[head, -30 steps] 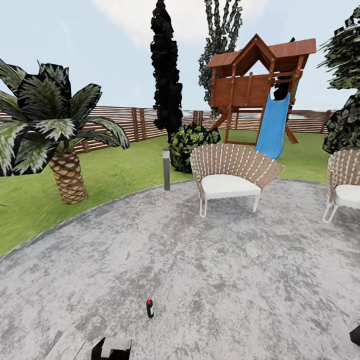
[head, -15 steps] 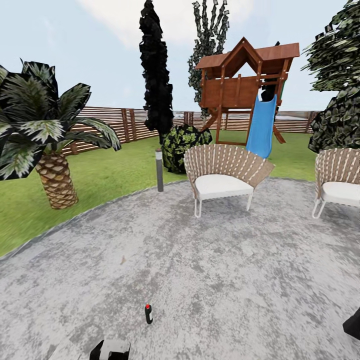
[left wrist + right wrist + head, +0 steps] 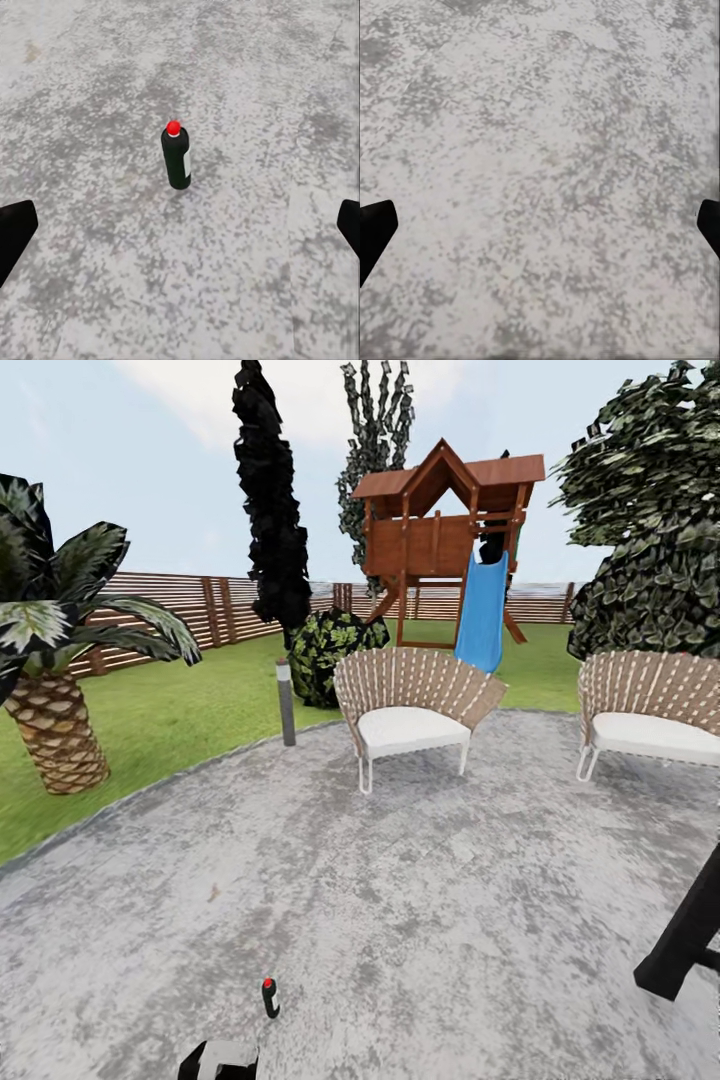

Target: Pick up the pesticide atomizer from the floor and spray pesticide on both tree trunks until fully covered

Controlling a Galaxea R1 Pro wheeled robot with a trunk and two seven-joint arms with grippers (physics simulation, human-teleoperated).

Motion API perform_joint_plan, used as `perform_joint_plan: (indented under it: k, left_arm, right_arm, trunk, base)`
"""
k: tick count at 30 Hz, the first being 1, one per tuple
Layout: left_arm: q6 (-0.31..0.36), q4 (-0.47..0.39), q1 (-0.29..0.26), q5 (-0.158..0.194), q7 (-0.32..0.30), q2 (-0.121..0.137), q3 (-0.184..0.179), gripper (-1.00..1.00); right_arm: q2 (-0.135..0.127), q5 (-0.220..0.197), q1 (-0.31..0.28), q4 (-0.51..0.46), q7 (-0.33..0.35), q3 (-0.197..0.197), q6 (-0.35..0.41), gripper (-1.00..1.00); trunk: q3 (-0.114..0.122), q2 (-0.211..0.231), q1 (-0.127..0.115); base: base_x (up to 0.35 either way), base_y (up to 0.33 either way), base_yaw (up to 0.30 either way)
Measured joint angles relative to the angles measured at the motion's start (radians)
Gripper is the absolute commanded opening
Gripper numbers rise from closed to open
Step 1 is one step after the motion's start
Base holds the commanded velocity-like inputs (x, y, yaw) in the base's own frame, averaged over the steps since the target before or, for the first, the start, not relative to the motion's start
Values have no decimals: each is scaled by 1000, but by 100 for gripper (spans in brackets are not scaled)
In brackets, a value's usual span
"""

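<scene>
Pesticide atomizer (image 3: 269,997), small dark bottle with red cap, upright on grey stone patio (image 3: 430,880), at 6 o'clock low in head view, just ahead of left gripper (image 3: 180,225). Left fingers (image 3: 15,232) spread wide, nothing held, bottle ahead of the gap. Right gripper (image 3: 540,225) fingers spread wide over bare stone. Lawn (image 3: 190,710) at 10 o'clock with palm (image 3: 50,690); two wicker chairs (image 3: 410,710), playhouse with slide (image 3: 450,540) at 12, fence (image 3: 200,610) behind.
</scene>
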Motion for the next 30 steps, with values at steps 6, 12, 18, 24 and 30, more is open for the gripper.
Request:
perform_joint_plan:
  k: [6, 12, 18, 24, 30]
  left_arm:
    - [0, 0, 0, 0, 0, 0, 0, 100]
    - [12, -1, -8, 0, 2, 1, 4, 100]
    - [24, -12, -83, 1, 6, -7, 8, 100]
    - [141, -3, -255, 4, 31, -9, 8, 100]
    - [256, -8, -339, 8, 53, -8, 8, 100]
  right_arm:
    - [0, 0, 0, -1, 0, -1, 0, 100]
    - [1, 2, 0, -3, -1, 2, 0, 100]
    - [1, 3, -1, -93, -1, 3, 1, 100]
    - [1, 4, -2, -326, -1, 5, 10, 100]
    - [23, 6, -32, -504, -2, 6, 71, 100]
  trunk:
    - [0, 0, 0]
    - [0, 0, 0]
    - [0, 0, 0]
    - [0, 0, 0]
    - [0, 0, 0]
  base:
    - [0, 239, -11]
    - [0, 24, 0]
    - [0, 0, 0]
    - [0, 0, 0]
    - [0, 0, 0]
